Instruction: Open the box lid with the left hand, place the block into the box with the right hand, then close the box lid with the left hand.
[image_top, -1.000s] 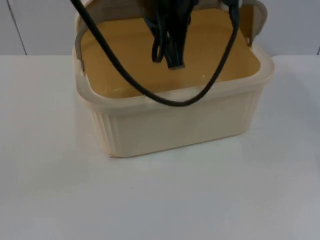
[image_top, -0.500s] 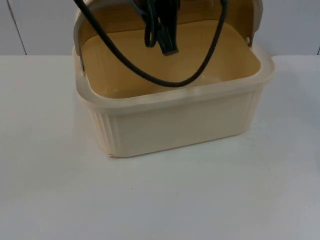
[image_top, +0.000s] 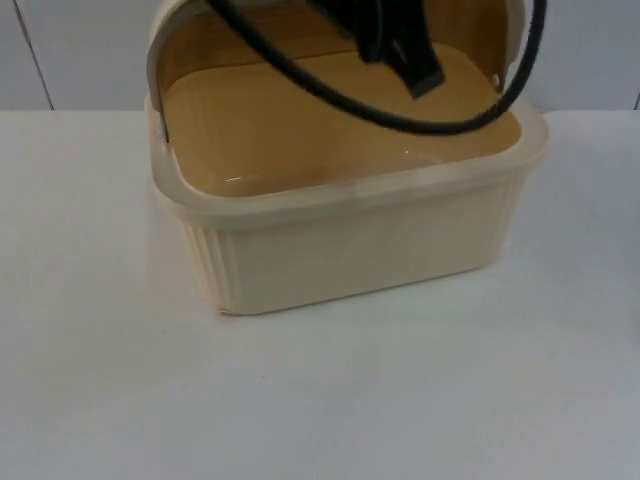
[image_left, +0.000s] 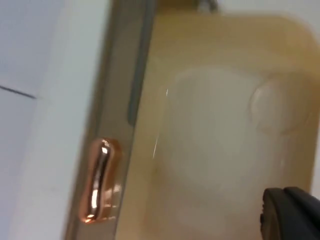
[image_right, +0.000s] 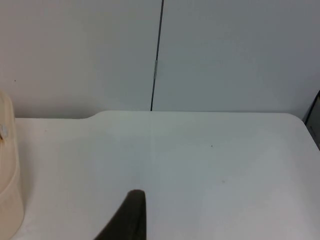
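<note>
A cream plastic box (image_top: 350, 245) with ribbed walls is seen standing on the white worktop (image_top: 320, 400), close to the grey partition wall (image_top: 80, 50). Its lid (image_top: 330, 20) is raised at the back, hinged upward, so the yellowish interior is exposed. No block can be made out inside the box or on the worktop around it. No brand, label or writing can be read on the box or anywhere else.

The left hand (image_top: 425, 78) is held above the open box, towards its back right part; whether its fingers are open or closed cannot be told. From the left wrist, the inside of the box is seen along with a shiny copper-coloured clasp (image_left: 99, 182) on its rim.

The right hand (image_right: 127, 217) is held over bare worktop well to the side of the box, whose cream edge (image_right: 9, 175) is just visible; its state cannot be told either.
</note>
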